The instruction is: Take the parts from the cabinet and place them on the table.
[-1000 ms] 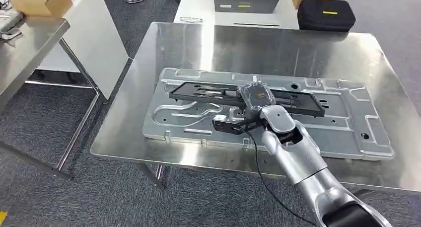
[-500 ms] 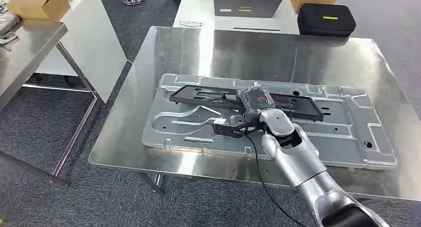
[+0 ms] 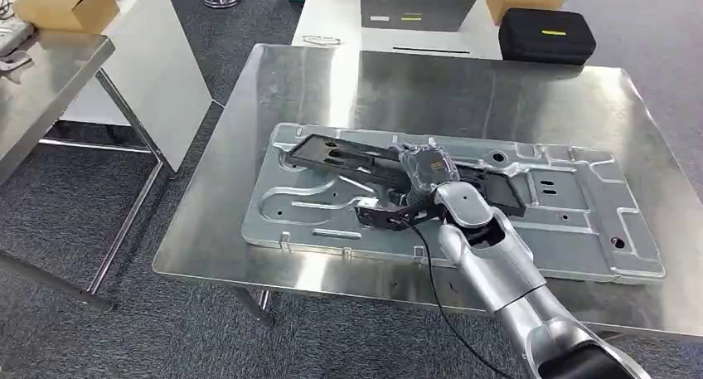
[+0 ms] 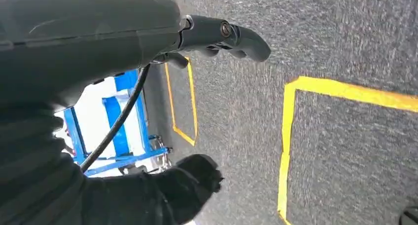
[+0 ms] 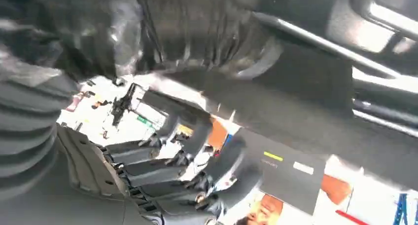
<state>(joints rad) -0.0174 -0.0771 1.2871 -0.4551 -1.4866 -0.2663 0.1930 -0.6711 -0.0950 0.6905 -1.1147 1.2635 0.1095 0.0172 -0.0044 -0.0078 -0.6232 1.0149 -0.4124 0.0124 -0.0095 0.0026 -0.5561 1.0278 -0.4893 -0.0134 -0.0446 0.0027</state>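
Black frame [image 3: 398,167] is being gripped by the right hand [image 3: 390,211], one end tilted up over the grey panel [image 3: 572,230] on the desk [image 3: 497,89], likely for laying down. Left hand [image 4: 217,35] is hanging with fingers curled, nothing held.

You will find no legible text, brand, number or sign in these pictures. The yellow strip label on the black zipped case [image 3: 546,35], upper right of the head view, is too small to read. So are the white and yellow labels on the grey panel [image 3: 417,11], top centre.
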